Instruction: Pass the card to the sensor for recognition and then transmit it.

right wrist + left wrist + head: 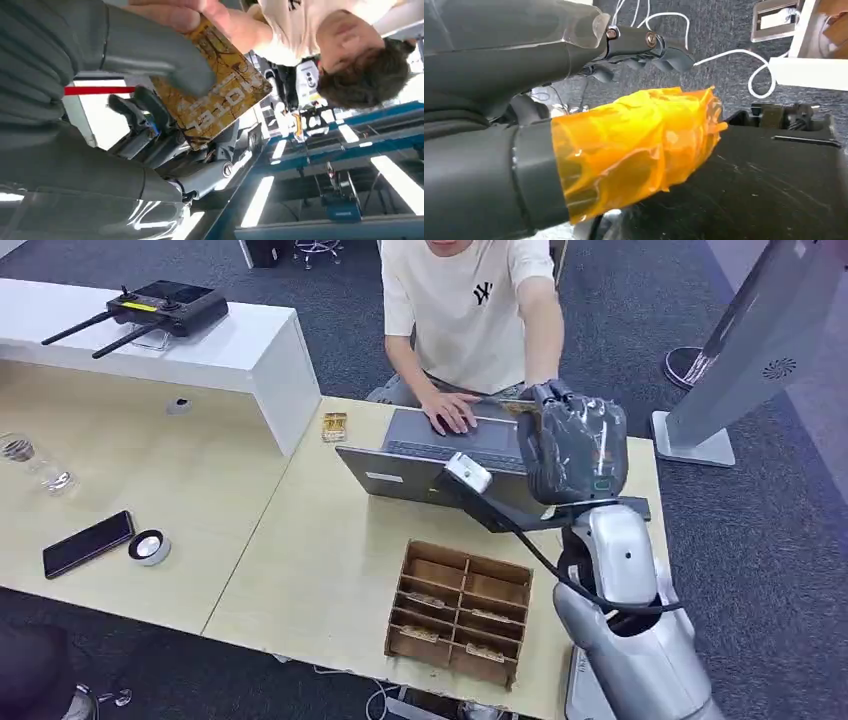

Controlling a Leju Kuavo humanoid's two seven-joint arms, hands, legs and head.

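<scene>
My right hand (575,445) is raised over the far side of the table, beside the laptop. It pinches a yellow-brown card (215,95) with pale lettering between its thumb (165,55) and its dark fingers. A person's fingers (175,12) also hold the card at its other end; the person (470,310) sits across the table and reaches an arm to my hand. A small round black-and-white sensor puck (149,547) lies at the table's left. My left hand (574,125), its thumb wrapped in orange tape, hangs low and holds nothing.
An open grey laptop (440,455) stands in front of the person, whose other hand rests on it. A wooden compartment box (460,612) with cards sits near the front edge. A phone (88,543), a small card stack (334,427) and a white counter (200,350) lie left.
</scene>
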